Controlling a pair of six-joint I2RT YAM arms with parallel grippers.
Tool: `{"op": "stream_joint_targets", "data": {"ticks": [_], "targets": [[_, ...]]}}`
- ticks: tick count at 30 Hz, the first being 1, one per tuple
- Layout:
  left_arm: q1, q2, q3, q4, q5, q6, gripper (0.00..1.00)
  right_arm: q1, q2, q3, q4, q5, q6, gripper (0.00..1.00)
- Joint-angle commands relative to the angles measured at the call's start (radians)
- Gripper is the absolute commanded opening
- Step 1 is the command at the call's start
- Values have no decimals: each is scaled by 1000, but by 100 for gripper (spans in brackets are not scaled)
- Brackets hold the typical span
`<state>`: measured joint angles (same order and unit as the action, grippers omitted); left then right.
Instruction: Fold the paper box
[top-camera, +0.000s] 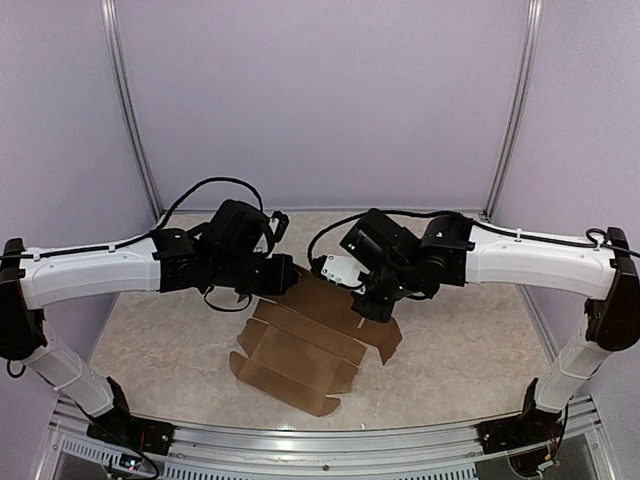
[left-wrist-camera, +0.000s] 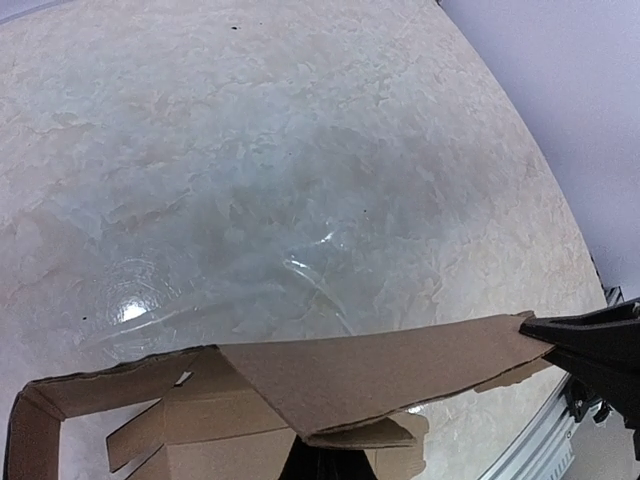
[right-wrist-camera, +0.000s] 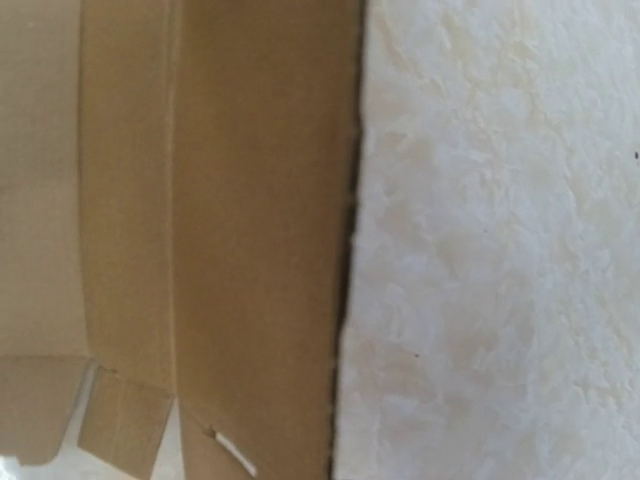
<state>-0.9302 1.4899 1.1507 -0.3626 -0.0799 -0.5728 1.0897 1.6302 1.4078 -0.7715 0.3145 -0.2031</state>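
The paper box (top-camera: 300, 355) is a plain brown die-cut sheet lying open on the table, its far flap lifted. In the left wrist view that flap (left-wrist-camera: 380, 375) is folded over and runs into my right gripper, which is shut at its edge. In the top view my left gripper (top-camera: 288, 274) sits at the sheet's far left corner. My right gripper (top-camera: 376, 305) is raised over the sheet's far right part, and its dark tip (left-wrist-camera: 590, 345) meets the flap's end. The right wrist view shows only cardboard (right-wrist-camera: 250, 200) and table, with its own fingers hidden.
The marbled tabletop (top-camera: 470, 350) extends around the sheet. A metal rail (top-camera: 300, 440) runs along the near edge between the arm bases. Lilac walls and upright frame posts (top-camera: 130, 120) close in the back and sides.
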Motion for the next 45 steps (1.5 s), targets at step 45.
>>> {"op": "stream_joint_targets", "data": {"ticks": [45], "targets": [[1, 62, -203, 1, -306, 16, 0, -204, 202, -25, 19, -429, 128, 0]]}}
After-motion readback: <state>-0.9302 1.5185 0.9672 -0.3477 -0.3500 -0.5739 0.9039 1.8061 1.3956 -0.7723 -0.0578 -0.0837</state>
